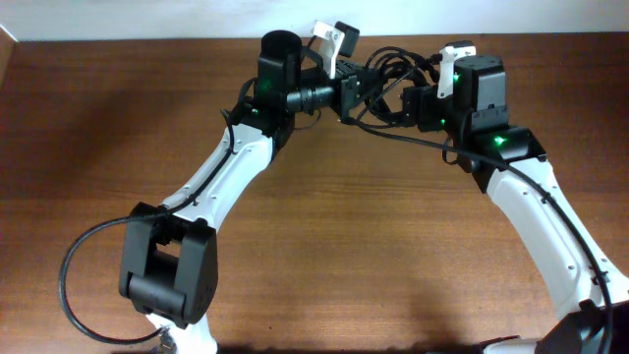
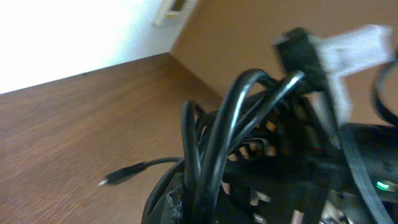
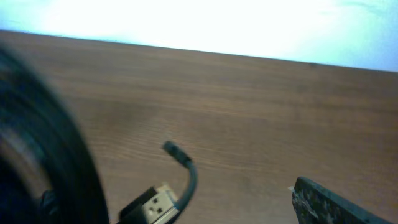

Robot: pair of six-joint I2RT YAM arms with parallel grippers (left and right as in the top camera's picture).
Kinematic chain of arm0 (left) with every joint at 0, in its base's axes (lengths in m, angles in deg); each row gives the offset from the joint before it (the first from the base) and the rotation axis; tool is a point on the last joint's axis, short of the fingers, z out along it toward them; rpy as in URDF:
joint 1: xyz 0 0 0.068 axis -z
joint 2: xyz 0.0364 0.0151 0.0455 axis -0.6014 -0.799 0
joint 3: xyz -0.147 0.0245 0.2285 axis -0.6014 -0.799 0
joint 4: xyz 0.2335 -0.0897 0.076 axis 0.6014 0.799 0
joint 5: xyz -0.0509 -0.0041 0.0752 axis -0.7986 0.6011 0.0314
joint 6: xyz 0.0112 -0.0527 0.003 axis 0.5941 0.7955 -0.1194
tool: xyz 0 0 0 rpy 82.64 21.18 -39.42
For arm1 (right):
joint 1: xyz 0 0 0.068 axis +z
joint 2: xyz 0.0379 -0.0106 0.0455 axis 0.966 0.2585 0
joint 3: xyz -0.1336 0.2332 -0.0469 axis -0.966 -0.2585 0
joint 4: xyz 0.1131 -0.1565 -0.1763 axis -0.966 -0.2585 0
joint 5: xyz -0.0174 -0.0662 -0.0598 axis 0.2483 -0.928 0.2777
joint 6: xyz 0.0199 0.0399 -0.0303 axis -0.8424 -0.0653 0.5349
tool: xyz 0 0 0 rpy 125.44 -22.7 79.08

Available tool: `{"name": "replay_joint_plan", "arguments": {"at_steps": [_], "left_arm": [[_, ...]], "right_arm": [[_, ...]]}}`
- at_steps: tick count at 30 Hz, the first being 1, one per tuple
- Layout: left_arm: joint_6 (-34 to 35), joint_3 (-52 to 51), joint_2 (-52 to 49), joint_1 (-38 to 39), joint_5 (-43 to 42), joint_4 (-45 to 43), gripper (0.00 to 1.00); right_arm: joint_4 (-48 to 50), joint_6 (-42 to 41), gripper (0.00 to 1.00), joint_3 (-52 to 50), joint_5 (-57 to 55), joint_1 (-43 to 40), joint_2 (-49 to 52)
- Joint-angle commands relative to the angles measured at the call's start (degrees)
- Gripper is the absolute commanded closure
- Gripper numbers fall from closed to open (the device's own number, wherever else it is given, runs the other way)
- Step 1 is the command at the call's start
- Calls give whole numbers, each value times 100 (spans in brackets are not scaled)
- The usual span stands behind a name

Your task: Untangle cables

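While the left hand [image 1: 369, 95] pinches the tangled black cables [image 1: 393, 64] at the far centre of the bench [image 1: 344, 226], the right hand [image 1: 411, 106] hangs spread just right of them, a plug [image 3: 155, 205] close by.

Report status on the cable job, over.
Left gripper shut on thin black cable bundle. Right gripper open, holding nothing. Gold-tipped plug end and another plug end hanging loose near it. No other obstruction seen.

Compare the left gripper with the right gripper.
The left gripper is shut on the cables; the right gripper is open, holding nothing. Cable loops crowd the left gripper's camera; the right gripper's shows two loose plug ends. Both face each other across the cables.
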Motion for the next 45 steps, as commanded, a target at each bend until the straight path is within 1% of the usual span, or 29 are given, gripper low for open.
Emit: {"name": "replay_joint_plan", "arguments": {"at_steps": [1,2,4,6,7,10,11,13,14,17,18,19,20,22,23,26,27,28,29,31,32,33,35,36,37,39,40,42,45], "left_arm": [[-48,63,205,-127,-1624,-507,100],[-46,63,205,-184,-1805,-549,100],[-48,63,205,-302,-1801,-503,100],[-299,61,205,-306,-1696,-439,100],[-304,61,205,-306,-1453,-326,100],[-278,61,205,-302,306,339,100],[-258,61,205,-302,553,426,100],[-258,61,205,-302,557,422,100],[-256,61,205,-302,542,420,100],[-227,61,205,-284,804,452,100],[210,61,205,-284,1246,568,100],[680,61,205,-280,1681,658,100],[955,61,205,-278,1825,678,100],[1777,61,205,-273,1891,708,100],[2273,61,205,-227,1893,745,100],[2361,61,205,26,1897,535,100],[2293,61,205,61,1895,446,100],[1974,61,205,59,1873,505,100],[1668,61,205,39,1873,885,100],[1652,63,236,-212,1711,1928,100],[1628,63,345,-457,1360,2435,100],[1322,63,586,-675,758,2708,100],[1086,63,1163,-763,809,3226,100],[999,63,1838,-699,1670,4006,100],[1001,63,2321,-573,2323,4478,100],[1001,61,3198,-168,3115,4916,100],[1010,61,3620,94,3528,5034,100],[1167,61,4109,254,3869,5189,100],[1200,61,4240,254,3910,5248,100]], "right_arm": [[-201,76,2,-26,-815,-297,24],[-264,55,2,-26,-662,-433,28],[-179,68,2,-26,546,-715,28],[-131,612,2,-26,1327,-737,28],[-96,732,2,-26,1665,-737,28],[-59,1040,2,-26,2186,-737,28],[-37,1075,9,-26,2308,-737,28],[-37,1143,61,-26,2433,-737,28],[-37,1143,82,-26,2433,-737,28],[-39,1145,82,-26,2568,-737,28],[-28,1145,73,-24,2736,-737,28],[-28,1139,56,-24,3077,-737,28],[-50,1139,48,-26,3300,-737,28],[-44,1139,38,-24,4225,-737,28],[15,1139,37,-24,4603,-737,28],[101,1134,37,-24,4924,-732,28],[170,1038,24,-24,5292,-732,28],[258,227,21,-7,5278,-743,26],[197,-219,18,-4,5285,-743,24],[-505,-682,18,-4,5344,-673,-66],[-997,-675,17,-4,5302,-603,-197],[-1591,-756,17,-4,5101,-385,-531],[-2004,-1241,17,-4,4317,120,-1200],[-2109,-1567,17,-4,3969,540,-1648],[-2162,-1947,17,-4,3698,887,-1952],[-1923,-2861,18,-4,3508,1513,-2304],[-1648,-3346,24,-4,3508,1788,-2382],[-1119,-4081,25,-4,3508,2175,-2411],[-752,-4544,25,-4,3536,2446,-2413]]}}
